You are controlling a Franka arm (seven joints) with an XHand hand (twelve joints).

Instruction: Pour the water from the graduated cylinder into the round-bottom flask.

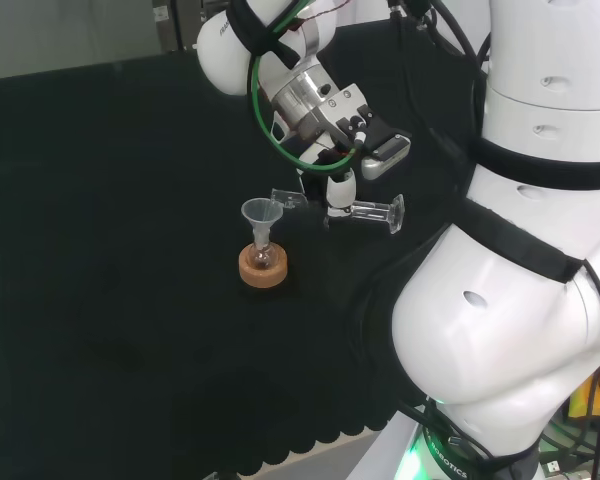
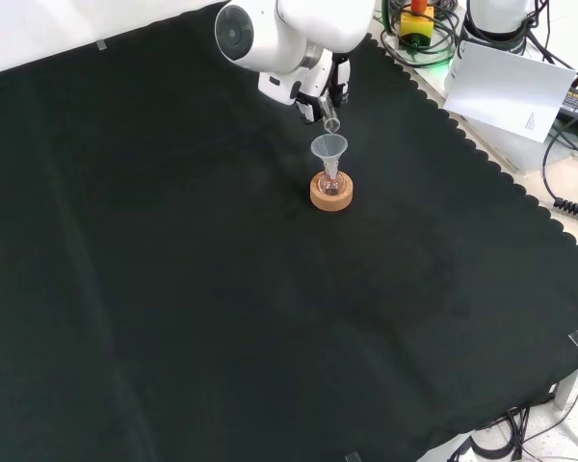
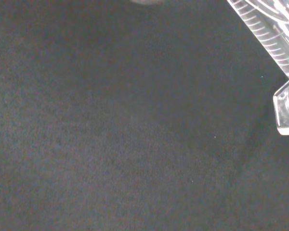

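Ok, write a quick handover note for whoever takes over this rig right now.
Hand: shut on the graduated cylinder, held tipped about level above the cloth.
Cylinder's mouth sits just above the funnel, which stands in the round-bottom flask on its cork ring.
Done: cylinder lifted, brought over, tilted.
Left: finish the pour; whether water is flowing can't be told. Then set the cylinder down.

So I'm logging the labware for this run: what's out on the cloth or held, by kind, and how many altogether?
Graduated cylinder, tipped on its side in the robot hand: 1
Funnel: 1
Round-bottom flask: 1
Cork ring stand: 1
Total: 4
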